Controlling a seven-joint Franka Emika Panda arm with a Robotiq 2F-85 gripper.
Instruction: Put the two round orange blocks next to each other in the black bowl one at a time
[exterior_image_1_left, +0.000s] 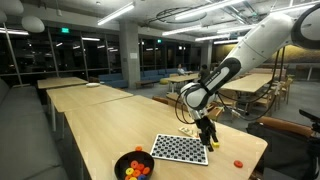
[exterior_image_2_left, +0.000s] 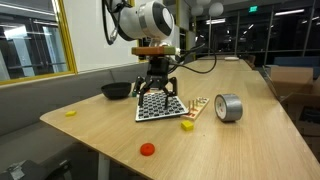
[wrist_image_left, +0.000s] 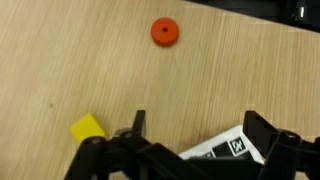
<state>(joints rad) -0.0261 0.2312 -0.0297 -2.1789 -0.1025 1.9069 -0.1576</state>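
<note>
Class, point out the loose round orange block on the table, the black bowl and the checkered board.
round orange block (wrist_image_left: 164, 32), wrist view, centre of top face.
black bowl (exterior_image_2_left: 117, 91), in an exterior view, outer wall.
checkered board (exterior_image_1_left: 178, 149), in an exterior view, middle of its top.

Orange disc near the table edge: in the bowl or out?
Out: orange disc lies on the table, apart from the black bowl.

Ext cams see table (exterior_image_1_left: 110, 125) (exterior_image_2_left: 90, 125) from opposing sides; wrist cam close, top-down
</note>
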